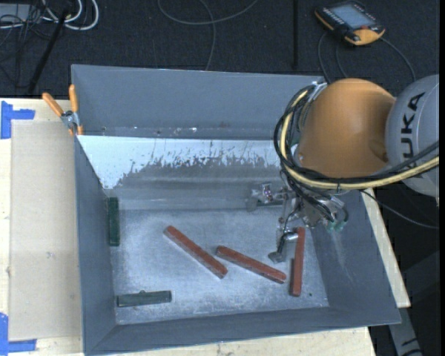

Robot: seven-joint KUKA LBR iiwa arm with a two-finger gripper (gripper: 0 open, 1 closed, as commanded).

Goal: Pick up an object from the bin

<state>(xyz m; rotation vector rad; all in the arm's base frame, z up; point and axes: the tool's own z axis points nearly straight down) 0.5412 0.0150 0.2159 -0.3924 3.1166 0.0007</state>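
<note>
My gripper [285,242] hangs low over the right part of the bin floor, below the orange wrist cover. Right beside it, on its right, lies a red-brown bar [297,265] running nearly straight toward the front wall; the bar's upper end is higher in the view than the gripper's tip. A second red-brown bar [251,264] lies slanted just left of the gripper, its right end close to the first bar. The view does not show anything held.
A third red-brown bar [195,251] lies slanted in the middle of the floor. One dark green bar [113,221] rests along the left wall and another [144,298] lies near the front left corner. The arm reaches in from the right.
</note>
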